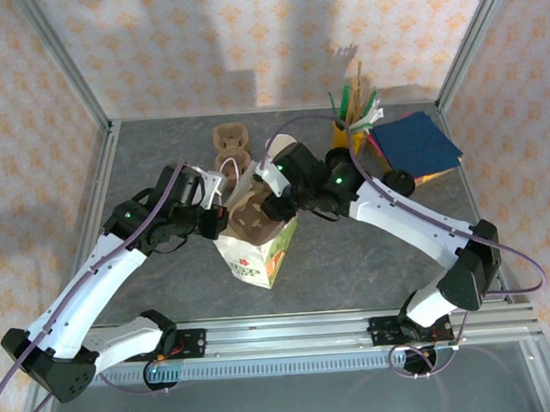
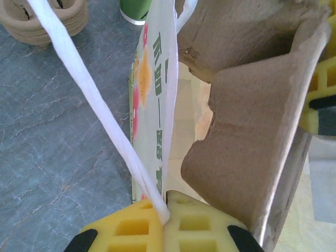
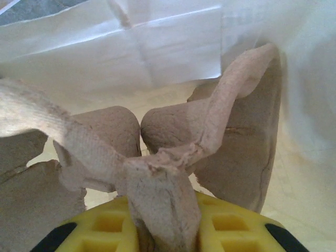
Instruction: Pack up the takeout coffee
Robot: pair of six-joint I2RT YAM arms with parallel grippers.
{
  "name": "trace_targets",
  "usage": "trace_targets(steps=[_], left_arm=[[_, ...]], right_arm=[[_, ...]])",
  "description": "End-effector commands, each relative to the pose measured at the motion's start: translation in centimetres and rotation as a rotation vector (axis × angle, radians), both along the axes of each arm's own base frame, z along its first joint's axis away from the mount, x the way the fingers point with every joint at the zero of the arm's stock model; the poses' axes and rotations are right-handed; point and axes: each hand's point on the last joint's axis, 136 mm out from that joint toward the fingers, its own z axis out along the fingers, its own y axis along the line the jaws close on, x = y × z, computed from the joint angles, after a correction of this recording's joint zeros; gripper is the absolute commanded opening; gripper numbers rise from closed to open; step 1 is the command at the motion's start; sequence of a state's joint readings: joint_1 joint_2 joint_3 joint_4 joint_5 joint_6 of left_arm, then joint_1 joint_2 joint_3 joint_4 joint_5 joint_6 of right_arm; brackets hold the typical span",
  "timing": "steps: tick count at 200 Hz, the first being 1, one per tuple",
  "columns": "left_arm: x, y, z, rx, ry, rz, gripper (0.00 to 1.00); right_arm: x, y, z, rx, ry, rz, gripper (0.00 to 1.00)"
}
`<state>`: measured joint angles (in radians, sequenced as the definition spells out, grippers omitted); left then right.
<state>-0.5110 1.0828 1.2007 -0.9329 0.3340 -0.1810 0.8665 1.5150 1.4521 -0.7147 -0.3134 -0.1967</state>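
Bag (image 1: 257,254) upright on the table (image 1: 371,247). Our left gripper (image 2: 167,218) pinches tight on its white handle (image 2: 94,105), and our right gripper (image 3: 163,231) clamps the cardboard carrier (image 3: 220,131) inside. Green cup base (image 2: 135,10) stands beyond the bag. Takeout coffee? We cannot tell.

Reaches in from 7 o'clock with the left gripper (image 2: 165,212), pinching a white strap (image 2: 105,121); from 4 o'clock with the right gripper (image 3: 163,226), clamping a cardboard carrier (image 3: 210,121).
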Motion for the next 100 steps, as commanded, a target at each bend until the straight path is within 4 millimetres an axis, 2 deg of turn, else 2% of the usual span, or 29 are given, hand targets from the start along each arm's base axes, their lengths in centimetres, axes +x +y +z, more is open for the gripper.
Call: trace_targets(steps=[1,38,79,100], left_arm=[[0.6,-0.6,0.7,-0.009,-0.037,-0.02,0.0],[1.0,-0.4,1.0,-0.001,-0.058,-0.014,0.0],[1.1,-1.0,1.5,-0.034,-0.079,-0.035,0.0],[1.0,-1.1,1.3,-0.037,-0.077,-0.045,0.0]], right_arm=[[-1.6,-0.5,-2.4,-0.123,0.034,0.04,0.24],[-2.4,0.0,-4.1,-0.19,0.077,0.056,0.24],[-1.8,0.0,-5.6,-0.268,0.107,0.02,0.23],[-1.7,0.1,-5.7,-0.284,0.125,0.01,0.23]])
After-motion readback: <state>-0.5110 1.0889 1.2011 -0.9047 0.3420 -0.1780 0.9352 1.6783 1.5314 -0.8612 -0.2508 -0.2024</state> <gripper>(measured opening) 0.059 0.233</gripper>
